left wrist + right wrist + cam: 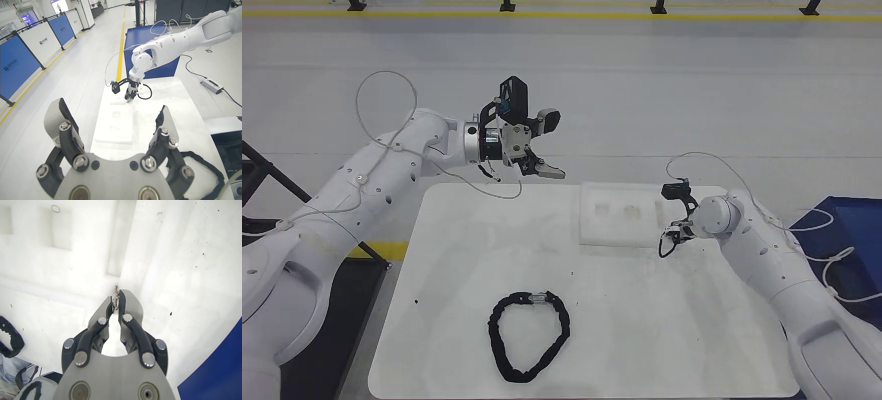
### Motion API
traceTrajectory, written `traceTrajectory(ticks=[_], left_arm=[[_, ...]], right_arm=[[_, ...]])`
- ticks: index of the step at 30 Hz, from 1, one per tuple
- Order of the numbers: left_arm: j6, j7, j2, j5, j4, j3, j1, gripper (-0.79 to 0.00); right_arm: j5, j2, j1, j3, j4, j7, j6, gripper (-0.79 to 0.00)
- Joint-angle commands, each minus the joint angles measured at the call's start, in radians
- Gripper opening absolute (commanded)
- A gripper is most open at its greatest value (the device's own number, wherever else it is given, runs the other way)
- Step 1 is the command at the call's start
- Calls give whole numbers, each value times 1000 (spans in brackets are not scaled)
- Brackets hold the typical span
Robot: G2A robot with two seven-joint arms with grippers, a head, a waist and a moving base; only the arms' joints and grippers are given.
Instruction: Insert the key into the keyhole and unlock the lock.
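My right gripper (115,294) is clamped down on the key (115,303). It is a small silvery piece pinched flat between the two ribbed pads (121,302), with its head just showing at the tips. I cannot make out the blade or which way it points. From the top view the gripper (670,242) points down at the near right corner of the tray (622,235), and the tips sit right at the tray's edge. I cannot tell whether the key touches the foam.

The tray is white foam with shallow square pockets. It lies on the far right part of the table (442,330). In one pocket I see a thin wire ring (56,208), lying flat and well apart from the key.

The lock (529,335) is a black sleeved chain in a closed loop. It lies flat on the table nearer the robot and a little left of centre. A short metal body joins its ends on the far side of the loop. It is well apart from both grippers, and I cannot see the keyhole.

My left gripper (112,108) is spread wide and holds nothing. In the top view it (556,146) hangs in the air just past the far edge of the table, left of the tray. Its own camera looks across the tray towards the right gripper (129,98), and a bend of the lock (204,166) shows at the side of that view.
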Motion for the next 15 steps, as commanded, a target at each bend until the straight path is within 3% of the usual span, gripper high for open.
traceTrajectory(ticks=[1,8,15], left_arm=[[0,0,0,0,0,0,0,0],[0,0,0,0,0,0,0,0],[0,0,0,0,0,0,0,0]], right_arm=[[-1,-6,5,-1,11,-1,1,-785],[-23,-9,27,12,17,12,3,-785],[-23,24,23,78,-70,70,-3,-785]])
